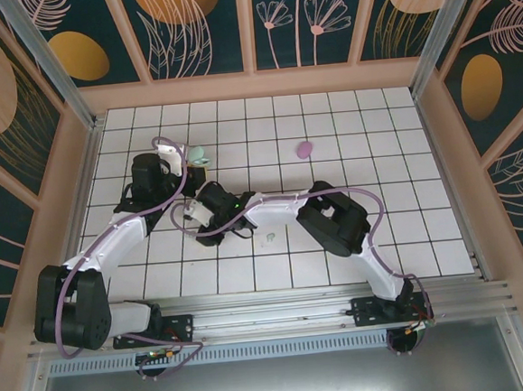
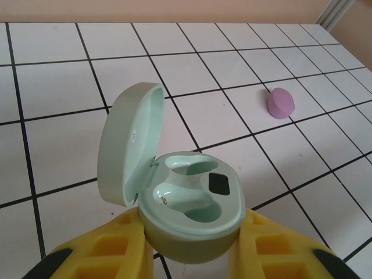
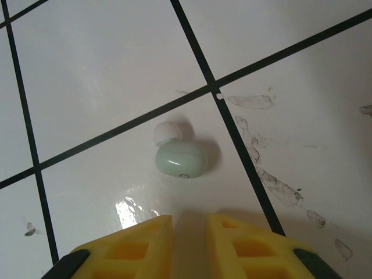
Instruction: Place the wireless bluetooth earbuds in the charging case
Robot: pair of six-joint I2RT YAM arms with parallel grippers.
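My left gripper (image 2: 192, 235) is shut on the mint green charging case (image 2: 192, 200), one yellow finger on each side of its base. The lid stands open to the left and both moulded slots are empty. In the top view the case (image 1: 197, 153) is at the left gripper (image 1: 189, 165), back left of the table. A mint green earbud (image 3: 181, 158) with a white tip lies on a white tile, just ahead of my right gripper (image 3: 190, 220). Its jaws stand narrowly open with nothing between them. The right gripper (image 1: 203, 229) hangs low near the table's middle left.
A closed pale purple case (image 1: 304, 149) (image 2: 281, 103) lies on the tiles to the right of the held case. A small pale speck (image 1: 270, 240) lies by the right forearm. Black scuff marks (image 3: 273, 183) streak the tile right of the earbud. Walls ring the table.
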